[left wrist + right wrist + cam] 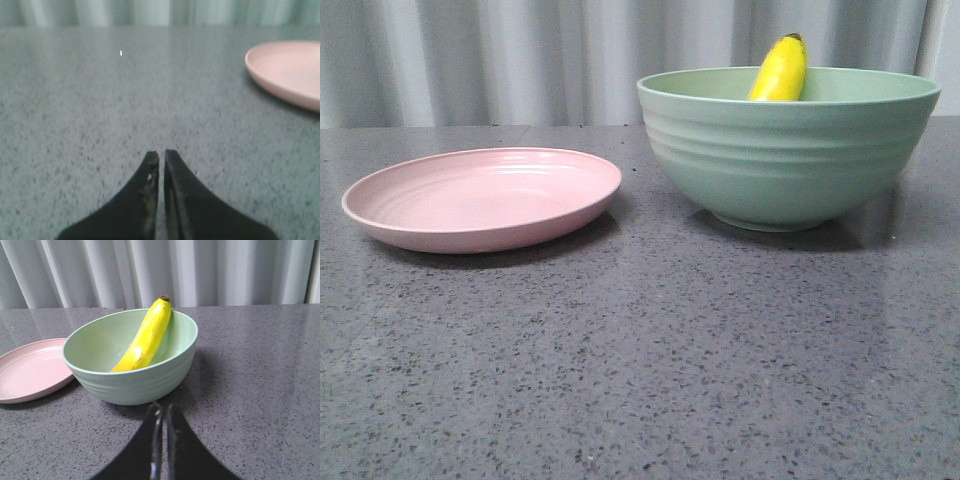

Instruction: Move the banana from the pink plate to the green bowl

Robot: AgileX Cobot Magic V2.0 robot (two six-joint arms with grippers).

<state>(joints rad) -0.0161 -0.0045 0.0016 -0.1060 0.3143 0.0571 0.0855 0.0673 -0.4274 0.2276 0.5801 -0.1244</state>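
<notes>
The banana [780, 70] leans inside the green bowl [788, 150] at the right of the table, its dark tip above the rim. The right wrist view shows the banana [145, 337] resting from the bottom of the bowl [135, 377] up against its far wall. The pink plate [480, 198] lies bare to the left of the bowl. It also shows in the left wrist view [290, 72] and the right wrist view [30, 371]. My left gripper [161, 154] is shut and empty over bare table, left of the plate. My right gripper [163, 406] is shut and empty, just short of the bowl.
The grey speckled table [640, 380] stretches in front of plate and bowl. A pale pleated curtain [520, 50] hangs behind the table's far edge. Neither arm shows in the front view.
</notes>
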